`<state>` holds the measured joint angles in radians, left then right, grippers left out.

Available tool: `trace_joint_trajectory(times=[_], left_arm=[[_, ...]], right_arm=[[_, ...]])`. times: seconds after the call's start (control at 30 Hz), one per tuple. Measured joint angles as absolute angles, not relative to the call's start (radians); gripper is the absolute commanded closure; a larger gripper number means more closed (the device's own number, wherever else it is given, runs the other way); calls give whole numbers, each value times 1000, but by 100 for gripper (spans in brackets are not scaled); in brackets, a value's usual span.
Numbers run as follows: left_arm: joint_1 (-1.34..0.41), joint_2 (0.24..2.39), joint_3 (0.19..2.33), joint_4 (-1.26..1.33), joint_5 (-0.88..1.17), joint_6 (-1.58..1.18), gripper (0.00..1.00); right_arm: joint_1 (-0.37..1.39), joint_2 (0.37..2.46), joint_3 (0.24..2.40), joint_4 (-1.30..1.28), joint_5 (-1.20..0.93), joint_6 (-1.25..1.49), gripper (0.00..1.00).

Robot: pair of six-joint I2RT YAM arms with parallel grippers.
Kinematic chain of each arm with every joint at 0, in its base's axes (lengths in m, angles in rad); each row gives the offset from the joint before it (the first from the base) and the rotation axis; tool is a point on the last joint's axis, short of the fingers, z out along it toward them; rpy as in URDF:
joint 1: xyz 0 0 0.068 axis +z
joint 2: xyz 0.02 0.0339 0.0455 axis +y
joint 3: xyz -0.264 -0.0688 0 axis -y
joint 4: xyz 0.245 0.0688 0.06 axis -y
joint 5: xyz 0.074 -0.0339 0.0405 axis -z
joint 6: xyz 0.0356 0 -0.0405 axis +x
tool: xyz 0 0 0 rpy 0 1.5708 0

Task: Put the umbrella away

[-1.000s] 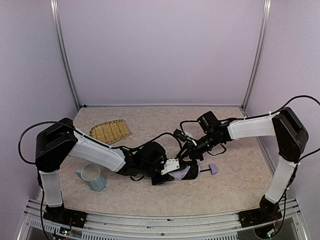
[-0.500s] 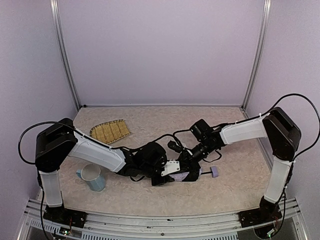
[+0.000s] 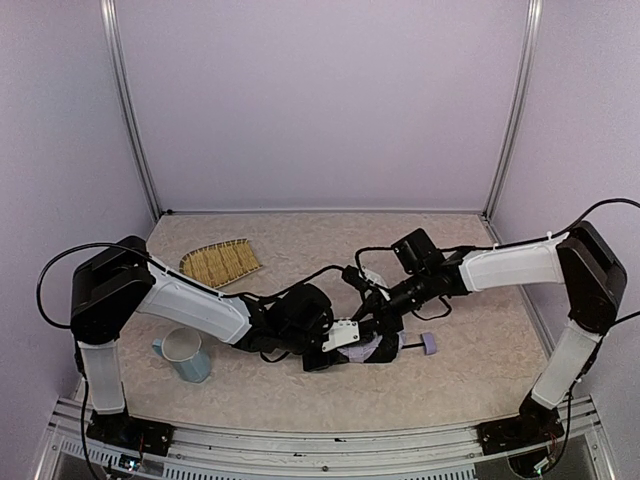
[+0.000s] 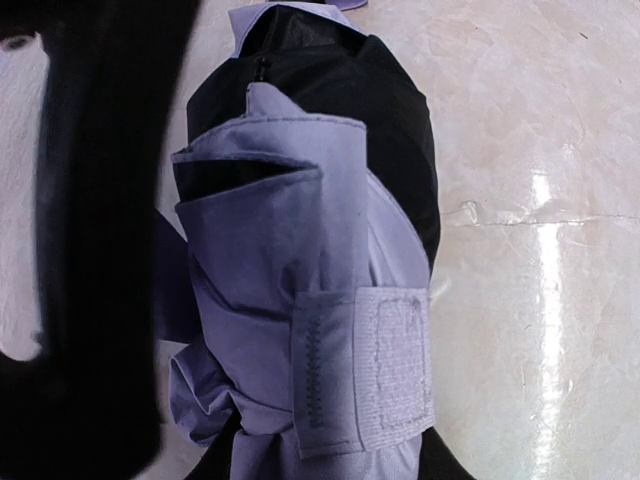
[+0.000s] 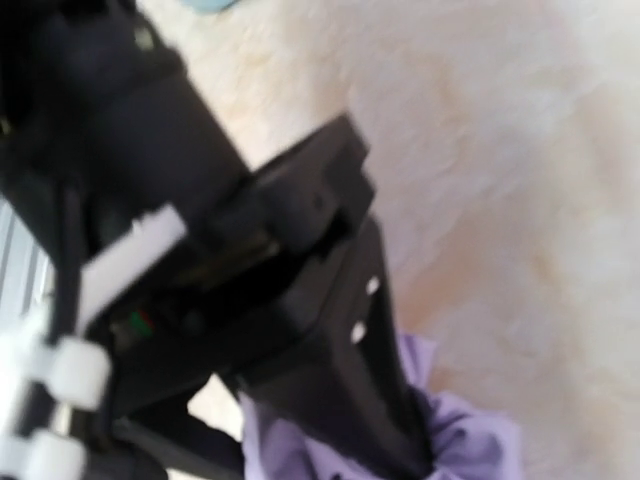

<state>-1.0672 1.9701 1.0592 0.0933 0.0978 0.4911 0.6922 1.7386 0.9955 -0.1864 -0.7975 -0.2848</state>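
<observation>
1. You will find the umbrella lying folded on the table, a little right of the middle and nearer the near edge than the far edge.
2. Its small lavender handle knob points toward the right edge, joined to the bundle by a thin dark shaft.
3. Your left gripper is down at the end of the bundle that faces the left edge.
4. In the left wrist view the umbrella fills the middle. Its lavender fabric is wrapped over the black lining, and a fastening strap lies across the lower part.
5. In that same view a black part of your right arm runs along the left side of the fabric. The left gripper has closed on the bundle.
6. Your right gripper sits just on the far side of the bundle, close above it.
7. The right wrist view is blurred. Dark machine parts fill its left half, and a fold of lavender fabric shows at the bottom. You cannot tell how far that gripper is open or whether it holds anything.
8. A woven tray lies toward the far left corner.
9. A pale blue cup stands near the near left corner, well apart from the umbrella.
</observation>
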Motion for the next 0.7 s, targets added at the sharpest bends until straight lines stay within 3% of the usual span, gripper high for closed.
trace_joint_trajectory(times=[0.07, 0.2, 0.4, 0.7], left_arm=[[-1067, 1970, 1059, 94, 98, 492, 100], [-1067, 1970, 1059, 94, 98, 492, 100], [-1067, 1970, 1058, 94, 99, 492, 100], [-1067, 1970, 1058, 94, 101, 499, 100]], right_arm=[[691, 1713, 995, -183, -776, -266, 77], [691, 1678, 978, -171, -730, -233, 76], [691, 1673, 973, -167, -683, -183, 52], [691, 1727, 1087, -238, -534, -202, 46]])
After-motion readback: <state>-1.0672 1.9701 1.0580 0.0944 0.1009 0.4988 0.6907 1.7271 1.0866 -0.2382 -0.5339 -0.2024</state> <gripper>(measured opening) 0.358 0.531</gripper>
